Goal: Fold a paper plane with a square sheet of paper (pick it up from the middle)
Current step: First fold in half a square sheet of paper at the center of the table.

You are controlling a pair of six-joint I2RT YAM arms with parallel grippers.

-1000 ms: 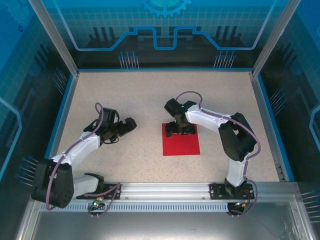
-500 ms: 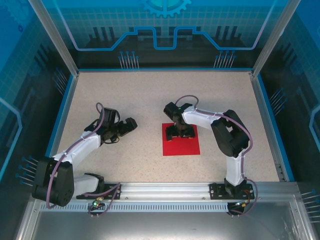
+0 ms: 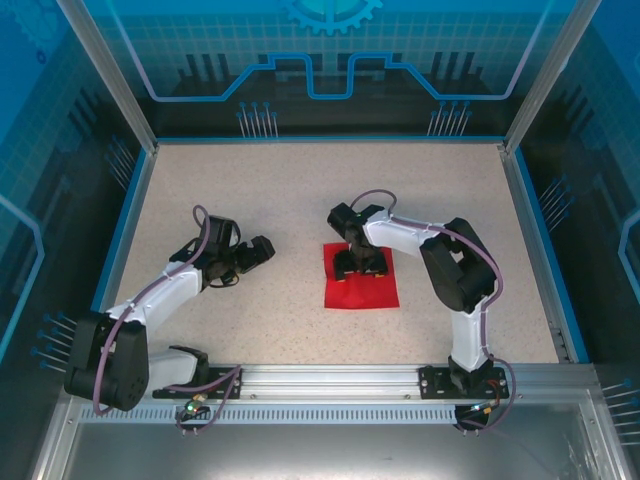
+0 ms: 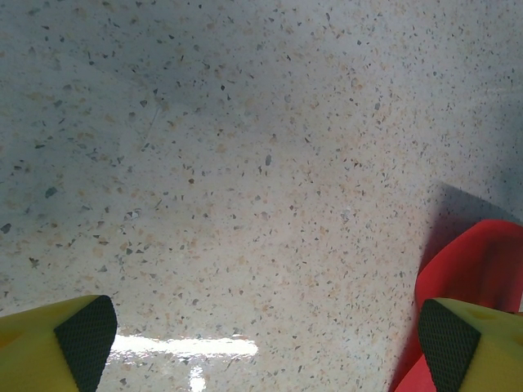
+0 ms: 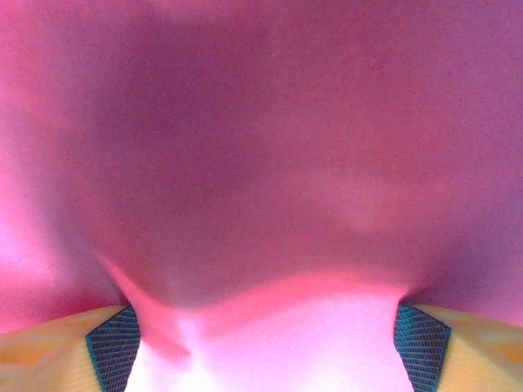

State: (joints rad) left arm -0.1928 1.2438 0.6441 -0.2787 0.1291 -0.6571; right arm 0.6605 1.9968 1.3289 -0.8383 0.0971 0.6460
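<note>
Speckled beige worktop (image 3: 250, 190) inside blue-walled cell. Square sheet of paper (image 3: 362, 291) right of centre, unfolded, humping slightly. Right pincer (image 3: 360, 265) pressed onto far half, jaws spread, no pinch yet. Left pincer (image 3: 260, 249) released, idle to the left. Judgement: pickup barely begun, all folds pending.

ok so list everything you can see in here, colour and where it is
square sheet of paper: one, bright red, middle of the table, buckling up between the right gripper's fingers
table: one, speckled beige, under everything
enclosure walls: three, blue patterned panels, far and side edges
rail: one, silver, near edge, carrying both arm bases
left gripper: one, black with yellow fingers, open, over bare table left of the sheet
right gripper: one, same colours, open, pressed down on the sheet
</note>
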